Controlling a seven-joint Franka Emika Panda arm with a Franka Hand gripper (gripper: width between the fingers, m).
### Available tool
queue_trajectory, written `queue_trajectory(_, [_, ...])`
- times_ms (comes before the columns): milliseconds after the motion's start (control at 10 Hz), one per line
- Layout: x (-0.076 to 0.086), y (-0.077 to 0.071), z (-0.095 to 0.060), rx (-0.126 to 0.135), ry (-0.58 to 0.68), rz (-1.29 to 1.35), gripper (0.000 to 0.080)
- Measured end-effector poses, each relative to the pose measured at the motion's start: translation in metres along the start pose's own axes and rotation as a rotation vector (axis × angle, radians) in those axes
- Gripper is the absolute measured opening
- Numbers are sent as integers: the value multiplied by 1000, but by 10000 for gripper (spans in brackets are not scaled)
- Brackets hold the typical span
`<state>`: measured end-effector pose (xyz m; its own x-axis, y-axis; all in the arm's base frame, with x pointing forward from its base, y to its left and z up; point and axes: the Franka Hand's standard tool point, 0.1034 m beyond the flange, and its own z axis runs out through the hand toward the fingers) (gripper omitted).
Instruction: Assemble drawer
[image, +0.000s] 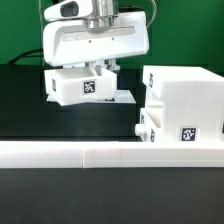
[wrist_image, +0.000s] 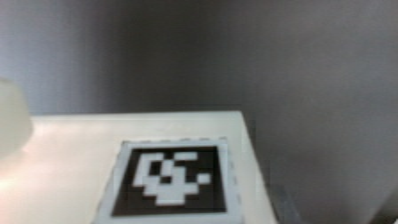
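White plastic parts are lying on the black table (image: 25, 105): we are seeing the gripper (image: 100, 68) poised at a small box tray (image: 85, 86), left of the casing (image: 185, 105) in the exterior view. Its fingers are clamping the tray. Our wrist view is showing a blurred tag (wrist_image: 173, 177) on a white surface.

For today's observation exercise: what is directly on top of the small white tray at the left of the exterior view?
The end effector sits over the small tray; its fingers are clamping the tray's wall. The tray's front tag remains visible.
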<state>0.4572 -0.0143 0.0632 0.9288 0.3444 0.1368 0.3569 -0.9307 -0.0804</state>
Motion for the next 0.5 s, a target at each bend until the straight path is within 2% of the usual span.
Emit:
queue_trajectory(200, [-1, 1, 1, 1, -6, -92, 44])
queue_trajectory(500, [11, 14, -2, -6, -32, -581, 44])
